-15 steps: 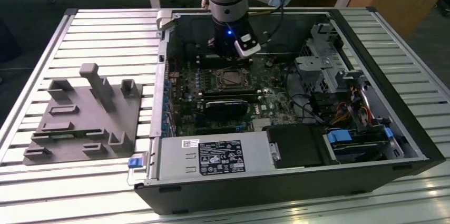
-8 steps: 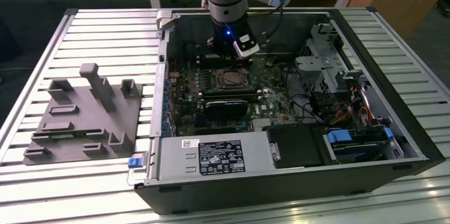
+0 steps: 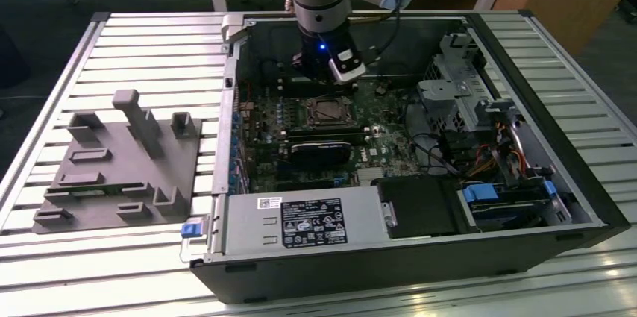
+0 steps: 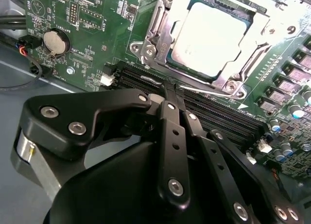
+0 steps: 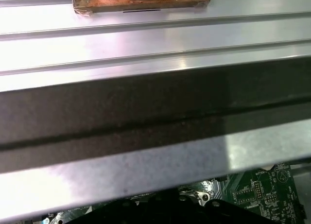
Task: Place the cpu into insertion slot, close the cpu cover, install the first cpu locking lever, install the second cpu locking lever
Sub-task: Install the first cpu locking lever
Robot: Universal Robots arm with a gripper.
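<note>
End effector (image 4: 169, 95), fingers pressed together, poised beside the socket; cpu (image 4: 209, 34) seated, cpu cover (image 4: 265, 28) down; locking lever (image 4: 209, 91) step apparently in hand, calling for a firm press

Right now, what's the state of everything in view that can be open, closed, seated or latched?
cpu: seated in the socket.
cpu cover: closed down over the cpu.
locking lever: lying flat along the socket; latched or not, cannot tell.
claw: shut, empty.
computer case: lying flat, side panel off.
</note>
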